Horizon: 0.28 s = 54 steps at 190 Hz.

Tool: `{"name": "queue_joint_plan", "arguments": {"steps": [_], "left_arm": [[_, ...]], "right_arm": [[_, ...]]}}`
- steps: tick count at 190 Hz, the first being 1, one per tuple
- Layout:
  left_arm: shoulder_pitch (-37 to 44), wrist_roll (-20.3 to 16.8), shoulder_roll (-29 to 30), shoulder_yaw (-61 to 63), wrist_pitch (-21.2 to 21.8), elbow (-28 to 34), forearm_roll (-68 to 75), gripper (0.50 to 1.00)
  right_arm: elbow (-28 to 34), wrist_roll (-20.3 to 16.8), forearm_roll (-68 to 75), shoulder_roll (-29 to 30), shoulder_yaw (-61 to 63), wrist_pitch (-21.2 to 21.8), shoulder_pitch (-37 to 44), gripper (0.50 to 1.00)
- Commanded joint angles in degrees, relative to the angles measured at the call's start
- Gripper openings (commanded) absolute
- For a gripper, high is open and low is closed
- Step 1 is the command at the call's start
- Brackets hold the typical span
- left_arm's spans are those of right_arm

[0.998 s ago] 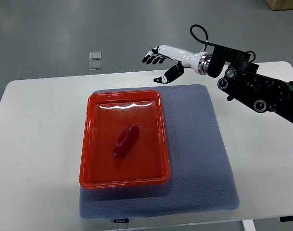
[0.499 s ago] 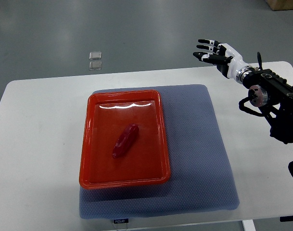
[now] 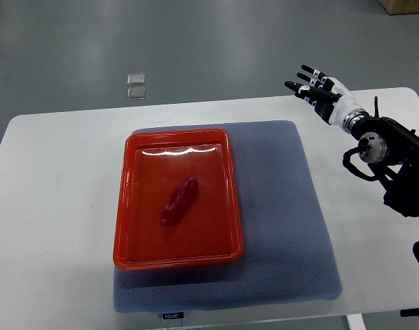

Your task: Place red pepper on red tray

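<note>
On the red tray [image 3: 130,206], the red pepper [image 3: 179,201] lies diagonally, lower-left to upper-right.

One red pepper [image 3: 179,201] lies in one red tray [image 3: 130,206]. One blue-grey mat [image 3: 285,220] sits under the tray, on one white table [image 3: 58,206]. One robot hand, the right hand [image 3: 319,93], shows at the table's far right corner, with its fingers [image 3: 307,69] spread; four dark fingertips can be counted, and a fifth cannot be made out. Two small clear square pieces [image 3: 135,86] lie on the grey floor beyond the table, one just beside the other.
</note>
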Motion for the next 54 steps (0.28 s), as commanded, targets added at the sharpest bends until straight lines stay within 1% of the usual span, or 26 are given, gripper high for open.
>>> {"name": "queue_joint_plan", "arguments": {"steps": [1,24,54], "left_arm": [[0.0,0.0,0.0,0.0,0.0,0.0,0.0,1.000],[0.0,0.0,0.0,0.0,0.0,0.0,0.0,1.000],[0.0,0.0,0.0,0.0,0.1,0.0,0.0,1.000]], "right_arm": [[0.1,0.0,0.0,0.3,0.1,-0.2,-0.2,0.917],[0.1,0.0,0.0,1.1,1.2,-0.1,-1.3,0.917],[0.3,0.1,-0.4,3.1,7.3,0.0,-3.3,0.917]]}}
